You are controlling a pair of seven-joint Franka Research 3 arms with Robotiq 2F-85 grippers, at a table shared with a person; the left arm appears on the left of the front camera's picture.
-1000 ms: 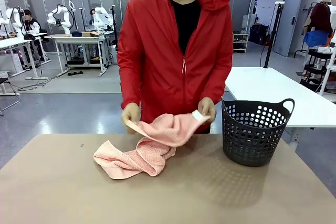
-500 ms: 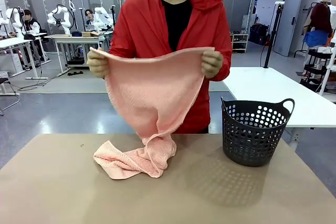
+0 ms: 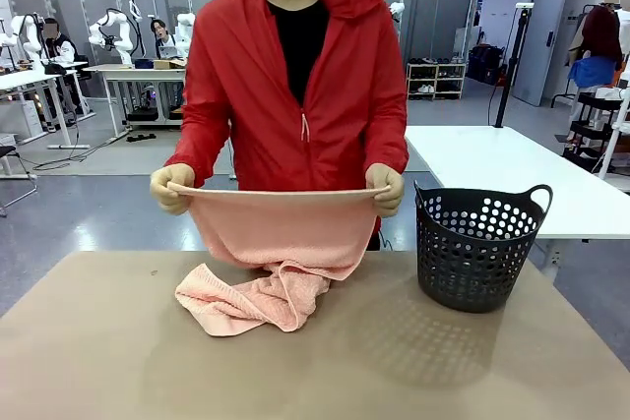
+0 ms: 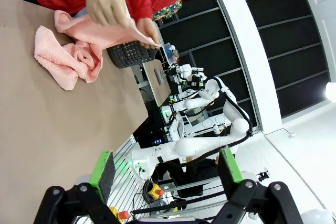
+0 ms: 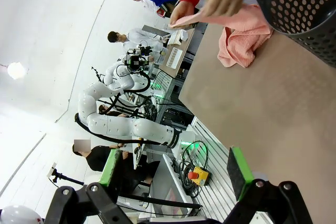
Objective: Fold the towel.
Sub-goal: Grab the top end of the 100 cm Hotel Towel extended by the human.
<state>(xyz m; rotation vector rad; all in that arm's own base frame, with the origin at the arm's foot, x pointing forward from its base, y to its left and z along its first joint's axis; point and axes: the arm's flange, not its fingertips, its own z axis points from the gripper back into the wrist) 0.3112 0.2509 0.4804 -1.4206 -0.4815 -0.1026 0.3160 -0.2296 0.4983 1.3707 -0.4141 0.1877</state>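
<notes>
A person in a red jacket stands at the far side of the table and holds the salmon-pink towel [image 3: 276,228] by its top edge, one hand [image 3: 169,189] at each corner. The towel's upper part hangs stretched between the hands, and its lower part lies bunched on the brown table [image 3: 315,361]. In the left wrist view the towel [image 4: 65,59] lies far off beyond my left gripper [image 4: 163,169], which is open with nothing between its green pads. My right gripper [image 5: 176,169] is open and empty too, with the towel [image 5: 241,38] far beyond it.
A dark grey perforated basket [image 3: 477,243] with handles stands on the table at the right, beside the towel. A white table [image 3: 512,179] stands behind it. Other tables with robot arms and people are in the background.
The person lifted the towel from the table, spread it high at chest level, then lowered the stretched top edge to waist height. Both grippers stayed open.
</notes>
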